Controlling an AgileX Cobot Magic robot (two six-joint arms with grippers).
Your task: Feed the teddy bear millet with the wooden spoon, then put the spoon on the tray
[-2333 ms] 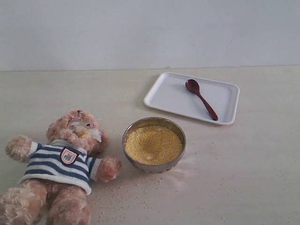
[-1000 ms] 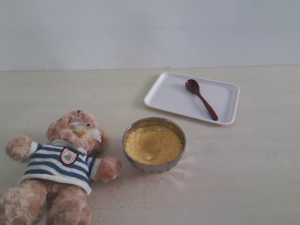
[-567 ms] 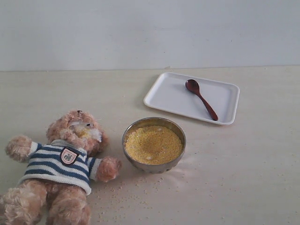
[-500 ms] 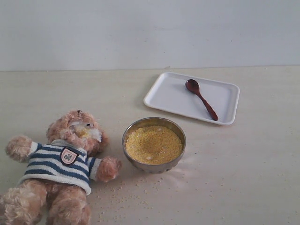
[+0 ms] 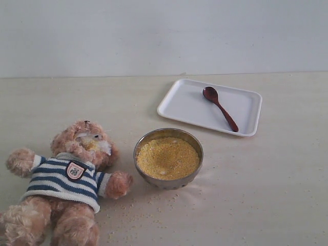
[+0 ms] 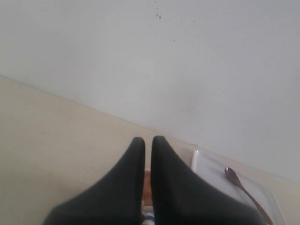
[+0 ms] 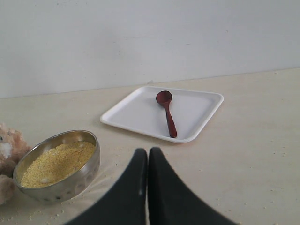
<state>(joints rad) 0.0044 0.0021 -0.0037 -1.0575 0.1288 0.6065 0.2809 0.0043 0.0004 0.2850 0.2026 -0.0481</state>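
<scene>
The teddy bear (image 5: 72, 179) lies on its back at the front left, striped shirt up, with yellow grains on its muzzle. Millet (image 5: 167, 158) fills the round steel bowl (image 5: 145, 145) mid-table. The wooden spoon (image 5: 220, 108) lies on the white tray (image 5: 179, 105) at the back right, also seen from the right wrist: spoon (image 7: 167, 112), tray (image 7: 140, 112). Neither arm shows in the exterior view. My left gripper (image 6: 147, 139) is shut and empty, held above the bear. My right gripper (image 7: 147, 151) is shut and empty, short of the tray and beside the bowl (image 7: 84, 171).
Loose millet specks (image 5: 148, 212) lie scattered on the pale table in front of the bowl and bear. A plain light wall (image 5: 164, 36) stands behind the table.
</scene>
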